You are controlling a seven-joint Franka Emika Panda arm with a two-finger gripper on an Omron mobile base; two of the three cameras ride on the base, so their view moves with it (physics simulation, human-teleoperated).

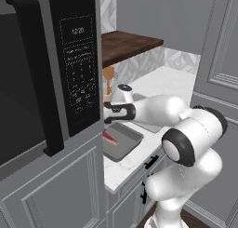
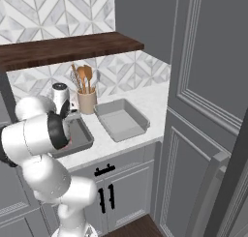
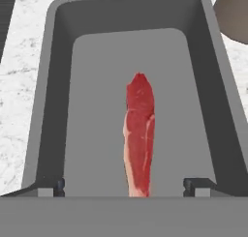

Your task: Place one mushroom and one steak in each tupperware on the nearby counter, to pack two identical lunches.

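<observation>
1. Table (image 2: 150, 103): white speckled top with two grey trays side by side. Far tupperware (image 2: 121, 120) looks bare inside. Near tupperware (image 3: 58, 86) sits under the hand, partly hidden by the arm in the right base view.
2. Arm: reaches forward and left over the near tray, elbow bulked up in front of the cabinets, wrist pointing down at the tray floor.
3. Steak (image 3: 140, 134): lies flat on the near tray's floor, about centred, not touching any wall. Also visible as a red strip in the left base view (image 1: 110, 137).
4. Key relation: steak is directly below the jaws and between them, long axis running straight away from the hand, across the line joining the two tips.
5. Jaws (image 3: 127, 186): spread wide, one tip either side of the steak's near end, well apart from it and gripping nothing.
6. Judgement: steak is delivered in this tray; mushrooms not in sight, so the next move is likely a lift clear.
</observation>
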